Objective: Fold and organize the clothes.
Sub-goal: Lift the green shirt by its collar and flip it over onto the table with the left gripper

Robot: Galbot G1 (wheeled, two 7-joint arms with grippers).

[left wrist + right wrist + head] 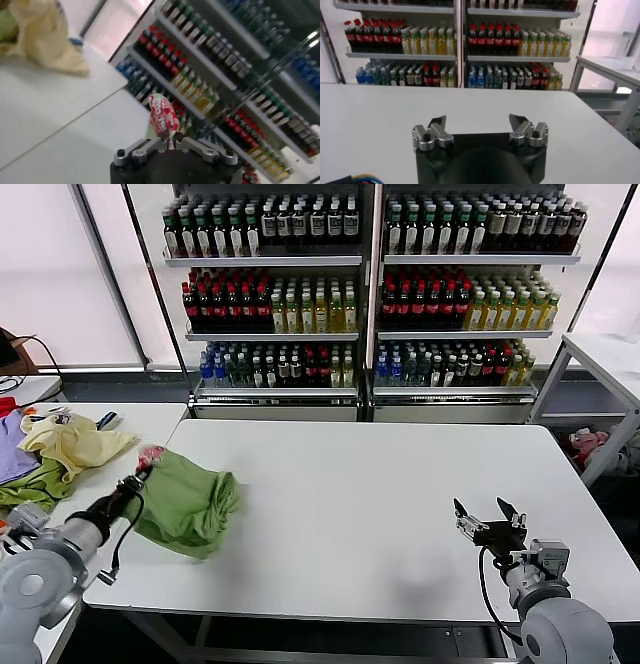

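Note:
The clothes, a sage-green polo shirt (187,502), hang from my raised left gripper over the left part of the white table (370,514). My left gripper (146,471) is shut on the shirt's edge at its red-and-white printed patch (152,454). In the left wrist view the patch (163,116) stands up from between the closed fingers of the left gripper (170,139). My right gripper (488,521) hovers low over the table's front right, open and holding nothing. The right wrist view shows the right gripper (478,123) with its fingers spread wide over bare tabletop.
A second table at the left holds a pale yellow garment (72,444), a darker green one (35,484) and a purple one (10,449). Shelves of bottles (370,284) stand behind the table. Another white table (605,359) is at the far right.

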